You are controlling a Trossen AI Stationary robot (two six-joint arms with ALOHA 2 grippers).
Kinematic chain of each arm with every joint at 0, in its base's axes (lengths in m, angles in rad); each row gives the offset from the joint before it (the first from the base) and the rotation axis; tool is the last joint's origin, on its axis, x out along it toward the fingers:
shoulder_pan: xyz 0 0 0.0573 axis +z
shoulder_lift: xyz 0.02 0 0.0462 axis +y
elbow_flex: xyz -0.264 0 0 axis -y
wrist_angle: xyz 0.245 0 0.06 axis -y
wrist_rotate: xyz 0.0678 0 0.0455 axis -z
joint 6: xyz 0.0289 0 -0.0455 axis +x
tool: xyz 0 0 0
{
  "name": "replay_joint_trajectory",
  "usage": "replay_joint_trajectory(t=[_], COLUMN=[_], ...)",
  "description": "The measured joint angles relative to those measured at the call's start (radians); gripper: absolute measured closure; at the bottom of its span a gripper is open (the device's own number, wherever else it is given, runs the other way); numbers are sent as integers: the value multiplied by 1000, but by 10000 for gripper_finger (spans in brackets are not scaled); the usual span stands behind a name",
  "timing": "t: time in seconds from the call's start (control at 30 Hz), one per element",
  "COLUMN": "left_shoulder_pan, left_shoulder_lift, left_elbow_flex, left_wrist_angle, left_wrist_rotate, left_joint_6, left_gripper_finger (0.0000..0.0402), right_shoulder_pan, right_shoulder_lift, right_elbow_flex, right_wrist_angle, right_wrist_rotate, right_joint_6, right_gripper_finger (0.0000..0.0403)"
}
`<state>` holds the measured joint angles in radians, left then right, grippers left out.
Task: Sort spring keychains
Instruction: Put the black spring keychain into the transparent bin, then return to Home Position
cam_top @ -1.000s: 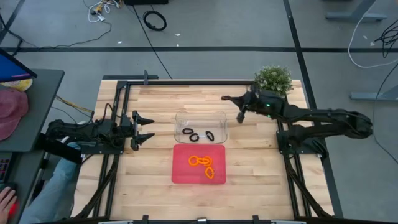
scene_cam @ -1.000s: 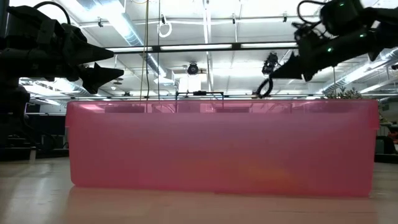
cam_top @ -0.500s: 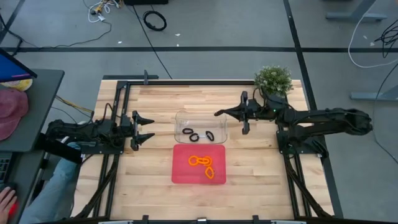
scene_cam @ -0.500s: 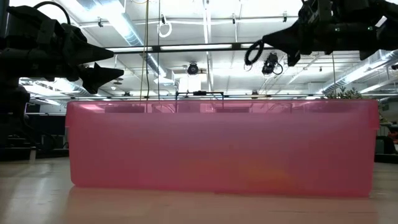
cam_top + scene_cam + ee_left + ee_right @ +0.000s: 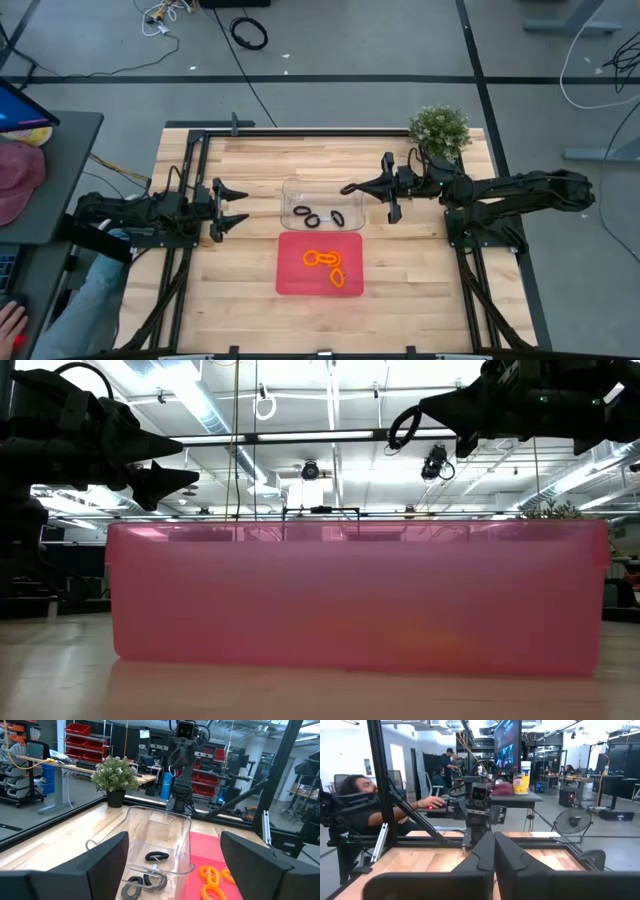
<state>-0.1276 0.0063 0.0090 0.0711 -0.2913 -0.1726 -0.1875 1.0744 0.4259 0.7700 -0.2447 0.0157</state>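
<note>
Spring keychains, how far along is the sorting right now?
Nearly finished, it seems. Done: three black keychains lie in the clear bin, and the orange keychains sit in the red tray. In hand: the right gripper, fingers shut, holds a fourth black keychain above the bin's right edge. Left: dropping it in; none lie loose on the table. The left gripper waits open beside the bin.

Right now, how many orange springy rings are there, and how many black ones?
3 orange keychains, in the red tray.
4 black keychains: 3 in the clear bin, 1 in the right gripper.
Total: 7.
</note>
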Motion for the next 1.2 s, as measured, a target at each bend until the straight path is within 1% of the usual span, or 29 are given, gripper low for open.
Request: replay_joint_trajectory(t=[0.1,0.17,0.27,0.47,0.57,0.67,0.73,0.87,0.9,0.93,0.97,1.0,1.1,1.13,1.17,1.2], left_shoulder_pan=[0,0,0,0,0,0,0,0,0,0,0,0,0,0,0,0], left_shoulder_lift=[0,0,0,0,0,0,0,0,0,0,0,0,0,0,0,0], left_elbow_flex=[0,0,0,0,0,0,0,0,0,0,0,0,0,0,0,0], left_wrist_angle=[0,0,0,0,0,0,0,0,0,0,0,0,0,0,0,0], left_wrist_rotate=[0,0,0,0,0,0,0,0,0,0,0,0,0,0,0,0], left_joint_6=[0,0,0,0,0,0,0,0,0,0,0,0,0,0,0,0], left_gripper_finger=[81,81,81,81,81,81,81,81,81,81,81,81,81,81,81,81], right_shoulder_pan=[0,0,0,0,0,0,0,0,0,0,-2,-5,-8,-3,2,6], right_shoulder_lift=[0,0,0,0,0,0,0,0,-1,-1,-1,-1,-1,-1,0,-1], right_elbow_flex=[0,0,0,1,1,1,1,1,1,6,18,30,55,55,55,55], right_wrist_angle=[-7,-18,-18,-16,-16,-16,-16,-15,-20,-40,-79,-115,-160,-152,-137,-119], right_wrist_rotate=[-2,-2,-14,-9,-7,-7,-6,-6,1,10,22,24,-30,-50,-58,-64], right_joint_6=[2,2,2,2,6,21,22,22,25,47,81,95,0,-21,-19,-2], right_gripper_finger=[365,331,265,112,51,13,7,23,36,58,95,144,333,367,373,364])
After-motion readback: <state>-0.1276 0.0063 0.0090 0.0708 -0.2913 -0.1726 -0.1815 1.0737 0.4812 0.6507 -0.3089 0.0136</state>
